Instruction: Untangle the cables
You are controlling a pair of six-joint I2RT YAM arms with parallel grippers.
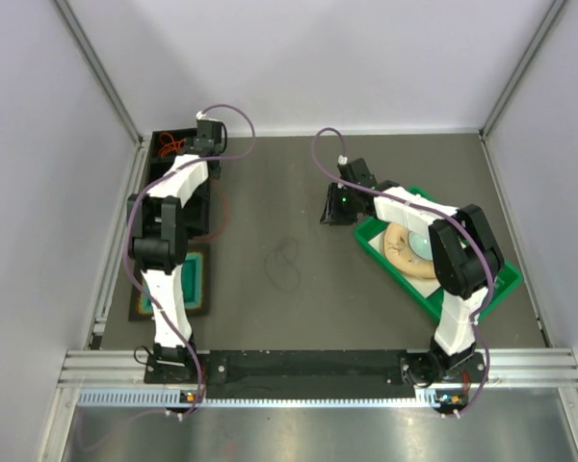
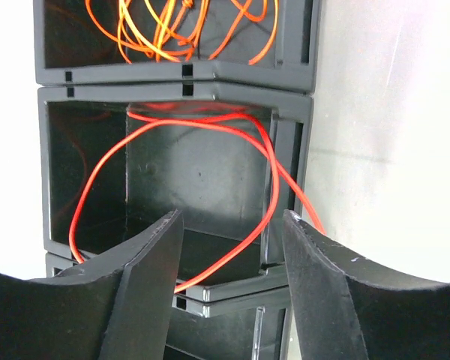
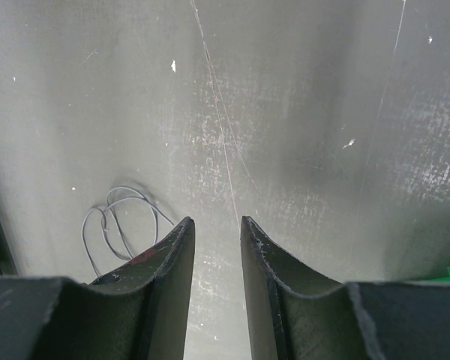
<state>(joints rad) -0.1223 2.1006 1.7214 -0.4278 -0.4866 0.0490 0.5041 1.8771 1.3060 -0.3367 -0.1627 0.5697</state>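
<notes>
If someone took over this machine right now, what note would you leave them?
Left gripper: open, empty, facing the black bin, middle compartment.
Right gripper: jaws slightly apart, empty, above the table.
Cables: orange cables bunched in the far compartment; red cable looped in the middle one, spilling over its side; dark cable alone on the table.
Done: dark and red ones lie apart.
To do: the orange bunch looks tangled.

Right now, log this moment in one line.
left fingers open over black bin; red cable in bin; right fingers empty; dark cable on table
</notes>
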